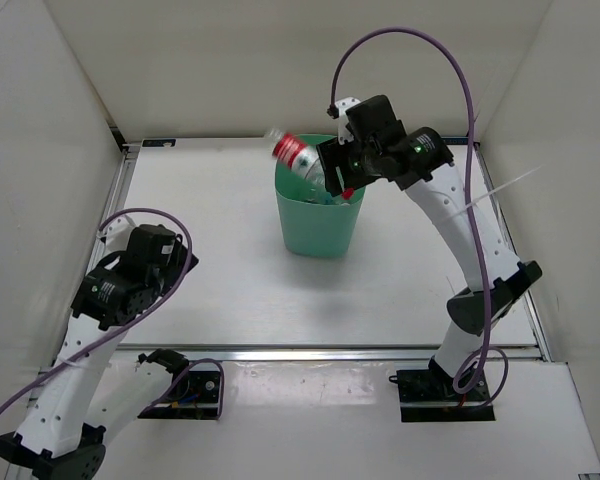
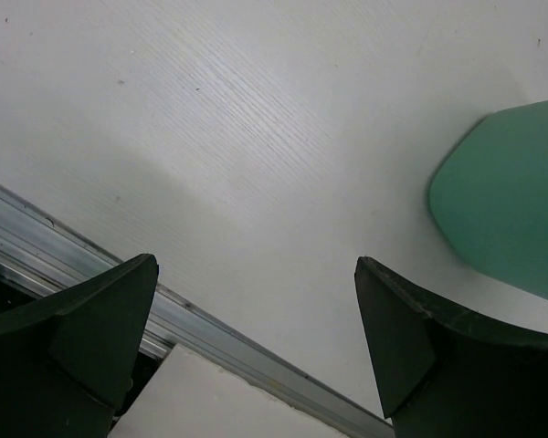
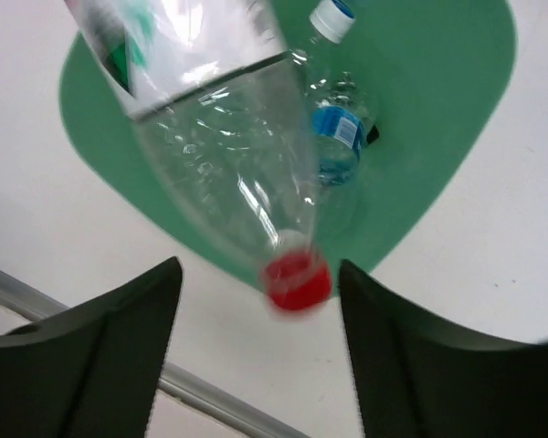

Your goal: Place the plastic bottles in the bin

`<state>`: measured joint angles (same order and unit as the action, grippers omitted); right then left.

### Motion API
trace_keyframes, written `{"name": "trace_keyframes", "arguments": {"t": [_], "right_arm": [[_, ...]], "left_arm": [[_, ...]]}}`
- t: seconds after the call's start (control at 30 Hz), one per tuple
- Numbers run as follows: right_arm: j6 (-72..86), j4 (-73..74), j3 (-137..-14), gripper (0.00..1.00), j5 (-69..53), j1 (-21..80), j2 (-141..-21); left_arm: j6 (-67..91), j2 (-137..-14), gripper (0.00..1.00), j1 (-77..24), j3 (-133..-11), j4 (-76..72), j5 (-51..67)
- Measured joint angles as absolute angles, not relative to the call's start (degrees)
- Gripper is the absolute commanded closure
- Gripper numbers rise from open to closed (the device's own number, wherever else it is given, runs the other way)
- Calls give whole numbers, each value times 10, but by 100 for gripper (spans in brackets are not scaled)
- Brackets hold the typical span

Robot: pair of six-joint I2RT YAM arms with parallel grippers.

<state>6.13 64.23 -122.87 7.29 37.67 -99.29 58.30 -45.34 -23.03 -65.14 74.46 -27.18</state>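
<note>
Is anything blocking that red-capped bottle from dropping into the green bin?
Nothing visible does. The red-capped bottle hangs tilted over the bin, whose mouth is open; only a blue-labelled bottle lies inside, with room beside it.

robot lab test cell: white enclosure walls (image 1: 40, 120), aluminium-framed table (image 1: 230, 290), two bolted arms, exposed cabling (image 1: 450, 60).

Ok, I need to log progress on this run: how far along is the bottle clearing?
Done: a blue-labelled bottle already lies inside the bin. In hand: a red-capped bottle hangs tilted over the rim between the open fingers of the right tool, apparently dropping. Remaining: no other bottle shows on the table; the left tool is open, empty.
</note>
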Motion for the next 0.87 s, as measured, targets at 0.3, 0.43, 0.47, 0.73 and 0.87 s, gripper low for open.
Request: {"name": "trace_keyframes", "arguments": {"t": [0.3,0.43,0.47,0.73,0.87], "right_arm": [[91,644,-1205,1,114,375,-983],[143,664,-1203,1,156,345,-964],[150,673,-1211,1,150,328,-961],[195,683,-1255,1,2,143,-891],[193,657,-1242,1,-58,122,-829]], "left_arm": [[583,-497,0,-230,-652,724,-275],[585,-505,0,-230,-652,718,-284],[586,-505,0,-230,-652,717,-288],[645,-538,0,-230,-666,752,-360],[670,-557,0,-230,-698,764,-404]]}}
